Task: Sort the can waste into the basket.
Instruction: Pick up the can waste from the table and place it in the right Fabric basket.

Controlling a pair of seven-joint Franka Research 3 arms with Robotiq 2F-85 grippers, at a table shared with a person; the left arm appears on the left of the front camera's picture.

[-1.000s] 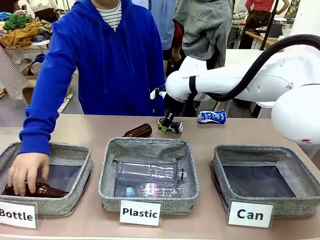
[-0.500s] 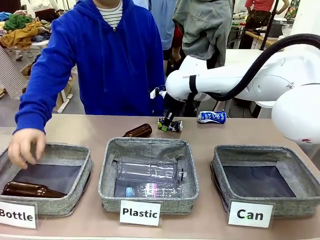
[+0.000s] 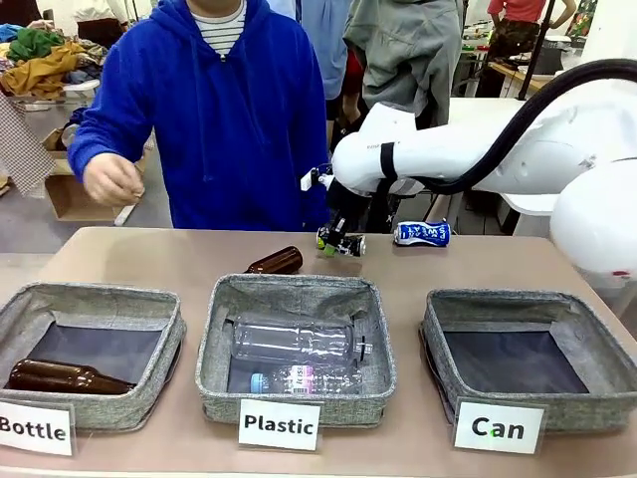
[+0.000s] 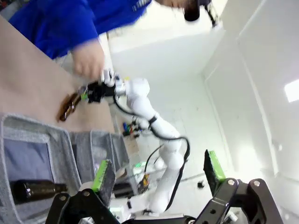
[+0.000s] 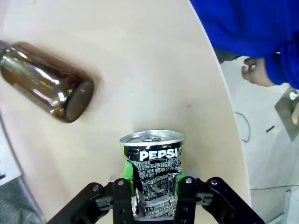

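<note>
The right hand is closed around the black can, gripping it by both sides at the far middle of the desk. The blue and white can lies just right of it, untouched. The basket marked "Can", near right, holds nothing, so neither can is sorted and both deliveries remain. The left hand hangs wide open, empty.

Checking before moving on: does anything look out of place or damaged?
A brown bottle lies on its side on the table, not in the Bottle bin. The black can in the right gripper looks dented.
</note>
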